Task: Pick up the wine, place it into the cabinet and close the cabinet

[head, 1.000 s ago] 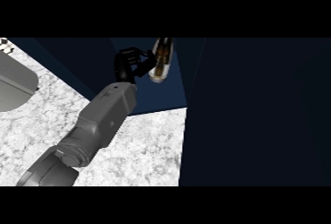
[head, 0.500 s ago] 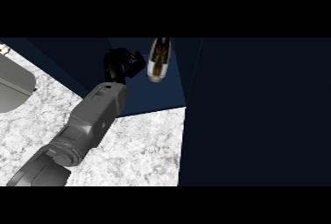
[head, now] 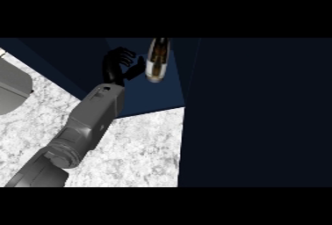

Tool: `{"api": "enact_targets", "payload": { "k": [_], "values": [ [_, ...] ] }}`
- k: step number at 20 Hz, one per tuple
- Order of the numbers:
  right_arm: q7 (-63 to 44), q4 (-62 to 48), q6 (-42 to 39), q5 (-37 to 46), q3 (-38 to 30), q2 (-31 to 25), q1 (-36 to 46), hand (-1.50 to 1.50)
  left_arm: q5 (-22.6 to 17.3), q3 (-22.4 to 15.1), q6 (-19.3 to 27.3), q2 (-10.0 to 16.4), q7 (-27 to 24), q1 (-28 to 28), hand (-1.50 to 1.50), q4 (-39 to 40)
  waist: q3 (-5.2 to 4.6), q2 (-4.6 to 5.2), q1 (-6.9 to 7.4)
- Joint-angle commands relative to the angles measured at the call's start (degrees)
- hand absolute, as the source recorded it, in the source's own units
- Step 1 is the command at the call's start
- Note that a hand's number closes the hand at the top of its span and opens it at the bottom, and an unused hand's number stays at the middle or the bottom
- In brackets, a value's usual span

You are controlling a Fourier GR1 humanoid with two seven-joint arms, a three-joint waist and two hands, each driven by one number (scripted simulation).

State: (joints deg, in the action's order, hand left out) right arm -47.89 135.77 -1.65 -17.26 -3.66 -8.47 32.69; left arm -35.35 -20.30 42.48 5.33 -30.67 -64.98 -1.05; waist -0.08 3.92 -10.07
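A wide dark navy panel (head: 259, 114) fills the right half of the head view from far to near; I cannot tell whether it is the cabinet's door or its side. To its left lies the white-and-grey marbled bench (head: 142, 149), running to the near edge. Beyond the bench the cabinet (head: 156, 94) stands open, its blue floor meeting the bench's far edge and its inside dark. A grey forearm (head: 91, 118) comes in from the near left corner and slants across the bench to the far right, into the cabinet's opening. At the left edge a grey rounded object (head: 12, 94) rests on the bench, cut off by the frame. The wine (head: 157, 59) stands upright inside the cabinet, far in, close to the dark panel. The left hand (head: 118, 66) is just left of the wine. Its fingers (head: 122, 55) are spread and only slightly bent, holding nothing, and the thumb points towards the bottle.
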Motion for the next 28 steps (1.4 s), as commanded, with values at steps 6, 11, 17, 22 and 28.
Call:
{"api": "enact_targets", "payload": {
  "k": [6,11,17,22,28],
  "values": [
    [0.1,1.3,0.5,-0.3,0.6,0.7,-0.7,-1.50,0.0,0.2,-3.6,2.6,0.6,2.6,-1.50,1.0,-0.22,0.36,0.59],
    [-0.1,1.8,0.5,-0.6,-0.2,0.2,-0.4,-1.50,-0.4,0.7,-5.5,4.6,1.0,1.9,-1.50,1.0,-0.23,0.12,0.58],
    [-0.7,2.4,1.0,0.3,1.4,0.4,0.0,-1.50,1.9,-1.6,-8.4,4.5,0.2,0.4,-1.50,0.8,-0.20,-0.59,1.34],
    [-0.3,1.3,1.0,0.3,0.3,0.1,-0.1,-1.50,2.7,-2.4,-20.7,4.6,-3.5,2.0,-1.50,-2.6,-0.18,-1.28,3.75],
    [-3.3,2.0,4.0,0.7,-2.1,-1.2,1.9,-1.50,-2.8,3.5,-33.9,4.2,-8.2,0.7,-1.50,-9.4,-0.12,-2.91,6.41]
  ]
}}
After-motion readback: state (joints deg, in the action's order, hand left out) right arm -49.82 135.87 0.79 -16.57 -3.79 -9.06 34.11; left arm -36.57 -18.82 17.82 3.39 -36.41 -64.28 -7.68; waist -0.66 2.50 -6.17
